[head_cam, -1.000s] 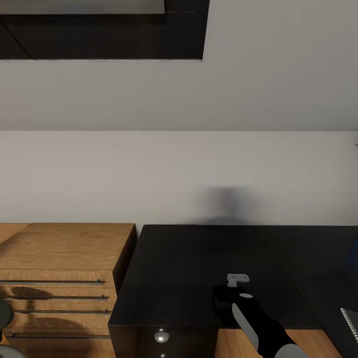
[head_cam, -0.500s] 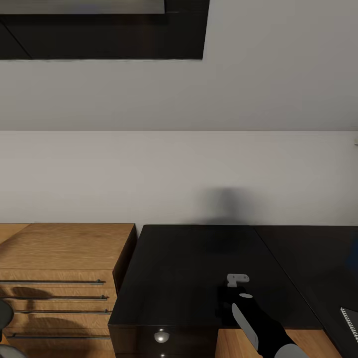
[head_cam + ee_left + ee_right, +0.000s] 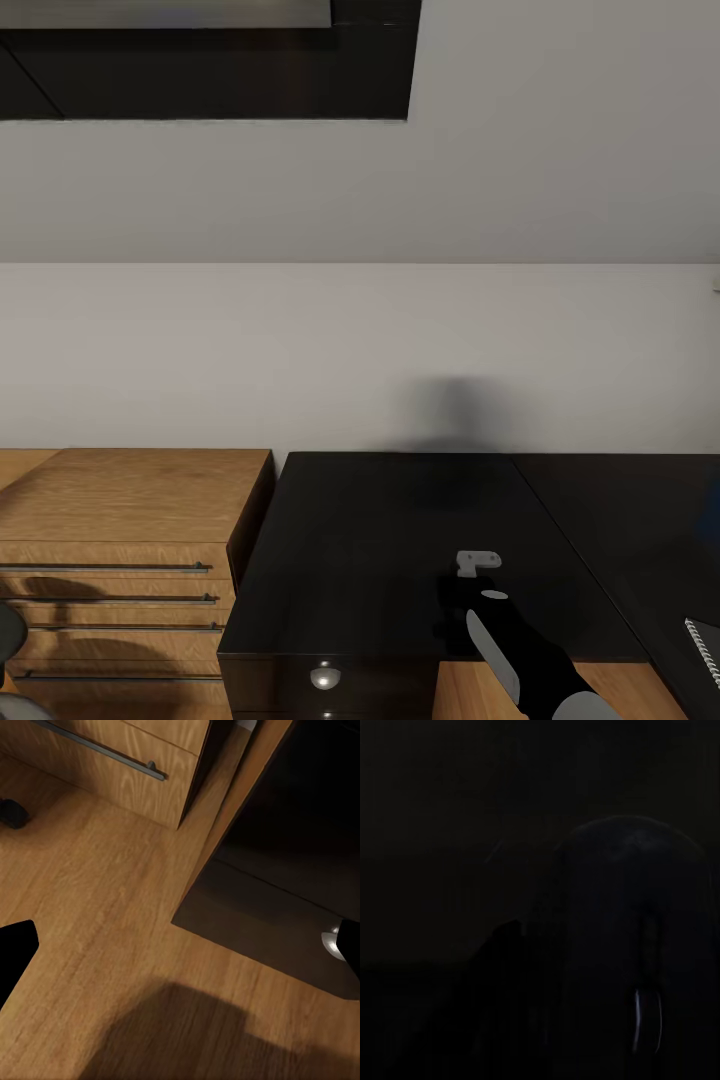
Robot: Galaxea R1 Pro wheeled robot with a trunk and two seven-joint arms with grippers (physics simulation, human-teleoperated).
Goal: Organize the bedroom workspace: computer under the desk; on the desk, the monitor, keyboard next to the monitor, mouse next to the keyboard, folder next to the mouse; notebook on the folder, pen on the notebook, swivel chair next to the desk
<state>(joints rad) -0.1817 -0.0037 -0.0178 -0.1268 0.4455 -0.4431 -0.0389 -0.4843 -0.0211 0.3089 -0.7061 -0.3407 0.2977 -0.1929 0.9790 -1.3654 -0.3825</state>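
Observation:
The desk [image 3: 380,520] has a glossy black top and a drawer unit with a round silver knob [image 3: 324,678]. My right arm reaches over its front edge, and my right gripper [image 3: 455,600] is low on the top. The right wrist view is very dark. Close before that camera lies a rounded black mouse [image 3: 637,945] with a faint glint at its wheel. The right fingers cannot be made out against it. My left gripper [image 3: 180,952] hangs open over the wooden floor beside the desk's drawer unit [image 3: 262,922].
Light wooden low cabinets [image 3: 120,530] with bar handles stand left of the desk. A grey spiral-edged corner [image 3: 705,645] and a sliver of blue [image 3: 715,510] show at the right edge. A grey rounded shape [image 3: 8,630] sits at the bottom left.
The dark tip of my right gripper has shifted very slightly to the right on the desk. Everything else is as before.

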